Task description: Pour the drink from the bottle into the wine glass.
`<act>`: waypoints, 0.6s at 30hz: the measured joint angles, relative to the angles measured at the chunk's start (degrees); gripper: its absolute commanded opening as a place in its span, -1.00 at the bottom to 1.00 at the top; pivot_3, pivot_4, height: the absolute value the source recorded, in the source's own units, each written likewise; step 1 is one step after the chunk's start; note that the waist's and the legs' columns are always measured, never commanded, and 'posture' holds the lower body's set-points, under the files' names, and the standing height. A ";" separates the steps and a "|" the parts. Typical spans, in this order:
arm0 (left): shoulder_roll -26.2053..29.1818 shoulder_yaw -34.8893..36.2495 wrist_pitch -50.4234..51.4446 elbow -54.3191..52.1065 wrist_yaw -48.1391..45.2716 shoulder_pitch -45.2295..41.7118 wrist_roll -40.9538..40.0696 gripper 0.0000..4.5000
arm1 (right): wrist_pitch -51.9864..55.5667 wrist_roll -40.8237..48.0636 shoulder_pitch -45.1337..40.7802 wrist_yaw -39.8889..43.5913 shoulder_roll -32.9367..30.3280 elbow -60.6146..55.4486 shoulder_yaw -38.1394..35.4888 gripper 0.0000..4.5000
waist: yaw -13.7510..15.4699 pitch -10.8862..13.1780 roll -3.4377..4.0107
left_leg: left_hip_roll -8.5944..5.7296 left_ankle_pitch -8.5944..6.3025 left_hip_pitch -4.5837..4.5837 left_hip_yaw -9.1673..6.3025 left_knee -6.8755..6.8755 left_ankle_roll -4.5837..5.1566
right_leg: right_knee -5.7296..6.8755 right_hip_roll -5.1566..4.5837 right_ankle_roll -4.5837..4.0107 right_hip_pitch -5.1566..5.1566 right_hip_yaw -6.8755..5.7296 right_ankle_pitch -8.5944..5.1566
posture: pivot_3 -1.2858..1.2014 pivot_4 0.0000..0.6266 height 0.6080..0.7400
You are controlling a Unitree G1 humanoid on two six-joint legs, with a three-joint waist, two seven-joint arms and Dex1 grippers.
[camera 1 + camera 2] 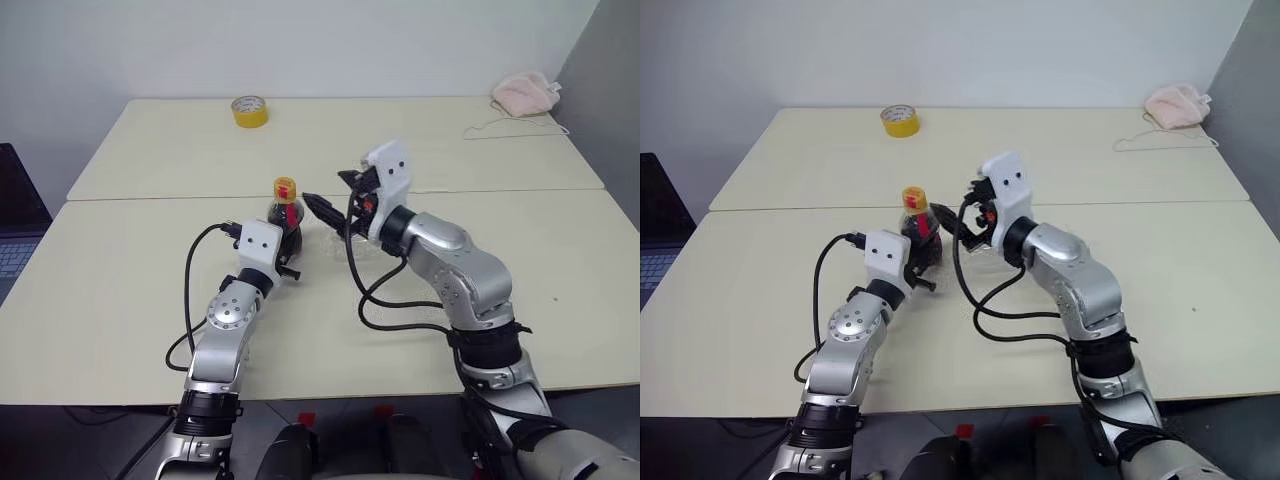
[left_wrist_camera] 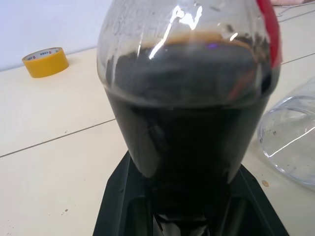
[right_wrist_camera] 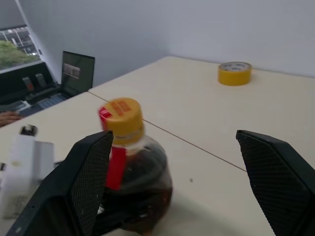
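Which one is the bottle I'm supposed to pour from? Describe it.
Look near the seam across the cream table. The bottle stands there, held in the left pincer. It is squat, clear, full of dark drink, with a yellow cap, unlike the flat tape roll behind.

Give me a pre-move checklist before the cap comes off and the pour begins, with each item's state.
1. Left claw shut on the bottle: ok.
2. Bottle upright: ok.
3. Cap off for pouring: not ok, it is on.
4. Right claw open near the cap: ok.
5. Wine glass beside the bottle: ok; whether it stands upright, cannot tell.
6. Yellow tape roll clear of the work area: ok.
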 measured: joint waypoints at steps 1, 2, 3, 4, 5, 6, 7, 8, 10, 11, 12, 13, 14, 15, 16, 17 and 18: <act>0.00 0.00 0.00 0.00 -0.01 0.00 0.00 -0.60 | 0.12 0.03 -0.12 -0.54 0.68 -0.01 0.21 0.90 | 0.00 0.00 0.00 | -0.01 0.00 0.00 0.00 0.00 0.00 | 0.00 0.00 0.00 0.00 0.00 0.00 | 0.03 -0.52 1.00; 0.00 0.00 0.00 0.00 -0.01 0.00 0.00 -0.60 | 0.09 -0.09 -0.16 -0.85 1.12 0.03 0.52 0.90 | 0.00 0.00 0.00 | -0.01 0.00 0.00 0.00 0.01 0.00 | 0.00 0.00 0.00 0.00 0.00 0.00 | 0.03 -0.52 1.00; 0.04 0.04 0.00 0.00 0.00 0.01 0.00 -0.60 | -0.07 -0.53 -0.32 -1.42 1.71 0.48 1.01 0.90 | -0.01 0.00 0.00 | -0.01 0.00 0.00 0.00 0.01 0.00 | 0.00 0.00 0.00 0.00 0.00 0.00 | 0.03 -0.52 1.00; 0.02 0.01 0.00 -0.01 0.01 0.00 0.00 -0.60 | -0.22 -0.91 -0.54 -1.93 2.42 1.14 1.39 0.90 | -0.02 0.00 0.00 | 0.00 0.00 0.00 0.01 0.01 0.00 | 0.00 0.00 0.00 -0.01 0.01 0.00 | 0.03 -0.52 1.00; 0.00 -0.03 0.00 -0.01 0.00 0.00 0.00 -0.60 | -0.47 -1.21 -0.88 -2.20 2.98 1.95 1.94 0.90 | -0.03 0.00 0.00 | 0.00 0.00 0.00 0.01 0.01 0.00 | 0.01 0.00 0.00 -0.01 0.01 0.00 | 0.03 -0.52 1.00; -0.02 -0.07 0.00 -0.01 0.00 0.00 0.00 -0.60 | -0.88 -1.35 -1.19 -2.41 3.70 2.93 2.44 0.90 | -0.04 0.00 0.00 | 0.00 0.00 0.00 0.01 0.01 0.00 | 0.01 0.00 0.00 -0.01 0.00 0.00 | 0.03 -0.52 1.00; -0.04 -0.14 0.00 -0.01 -0.01 0.00 0.00 -0.60 | -1.29 -1.48 -1.33 -2.55 4.14 3.51 2.75 0.90 | -0.04 0.00 0.00 | -0.01 0.00 0.00 0.01 0.00 0.00 | 0.01 0.00 0.00 -0.01 0.00 0.00 | 0.03 -0.52 1.00; -0.04 -0.15 0.00 -0.01 -0.01 0.00 0.00 -0.60 | -1.81 -1.68 -1.54 -2.62 4.39 4.23 2.98 0.90 | -0.04 0.00 0.00 | -0.01 0.00 0.00 0.01 0.01 0.00 | 0.01 0.00 0.00 -0.01 0.01 0.00 | 0.03 -0.52 1.00; -0.04 -0.15 0.00 -0.01 -0.03 0.00 0.00 -0.60 | -3.00 -2.18 -2.27 -2.97 4.67 6.04 3.15 0.90 | -0.04 0.00 0.00 | -0.01 0.00 0.00 0.01 0.02 0.00 | 0.00 0.00 0.00 -0.01 0.00 0.00 | 0.03 -0.52 1.00; -0.03 -0.15 0.00 -0.01 -0.03 0.00 0.00 -0.60 | -3.69 -2.53 -2.81 -3.07 4.81 7.15 3.16 0.90 | -0.04 0.00 0.00 | -0.01 0.00 0.00 0.01 0.02 0.00 | 0.01 0.00 0.00 -0.01 0.00 0.00 | 0.03 -0.52 1.00; -0.04 -0.16 0.00 -0.01 -0.05 0.00 0.00 -0.60 | -4.49 -3.05 -3.41 -3.13 4.92 8.22 3.14 0.90 | -0.05 0.00 0.00 | -0.01 0.00 0.00 0.01 0.01 0.00 | 0.01 0.00 0.00 -0.01 0.00 0.00 | 0.03 -0.52 1.00; -0.04 -0.17 0.00 -0.01 -0.06 -0.01 0.00 -0.60 | -4.99 -3.28 -3.56 -3.15 4.96 8.72 3.13 0.90 | -0.05 0.00 0.00 | 0.00 0.00 0.00 0.01 0.00 0.00 | 0.00 0.00 0.00 -0.01 0.00 0.00 | 0.03 -0.52 1.00; -0.04 -0.17 0.00 -0.01 -0.06 0.00 0.00 -0.60 | -5.58 -3.46 -3.64 -3.17 5.10 9.44 3.08 0.90 | -0.05 0.00 0.00 | -0.01 0.00 0.00 0.01 0.01 0.00 | 0.01 0.00 0.00 -0.01 0.01 0.00 | 0.03 -0.52 1.00; -0.04 -0.17 0.00 -0.01 -0.07 -0.01 0.00 -0.60 | -6.00 -3.51 -3.66 -3.18 5.19 10.13 3.07 0.90 | -0.05 0.00 0.00 | -0.01 0.00 0.00 0.02 0.01 0.00 | 0.00 0.00 0.00 -0.01 0.01 0.00 | 0.03 -0.52 1.00; -0.04 -0.17 0.00 -0.01 -0.06 0.00 0.00 -0.60 | -6.42 -3.55 -3.77 -3.17 5.25 10.88 3.05 0.90 | -0.05 0.00 0.00 | -0.01 0.00 0.00 0.02 0.01 0.00 | 0.00 0.00 0.00 -0.01 0.01 0.00 | 0.03 -0.52 1.00; -0.04 -0.17 0.00 -0.01 -0.06 -0.01 0.00 -0.60 | -6.54 -3.58 -3.83 -3.17 5.28 11.19 3.02 0.90 | -0.06 0.00 0.00 | -0.01 0.00 0.00 0.01 0.01 0.00 | 0.01 0.00 0.00 -0.01 0.01 0.00 | 0.03 -0.52 1.00; -0.04 -0.17 0.00 -0.01 -0.05 0.00 0.00 -0.60 | -6.76 -3.59 -3.90 -3.14 5.35 11.41 3.02 0.90 | -0.05 0.00 0.00 | 0.00 0.00 0.00 0.01 0.01 0.00 | 0.00 0.00 0.00 -0.01 0.00 0.00 | 0.03 -0.52 1.00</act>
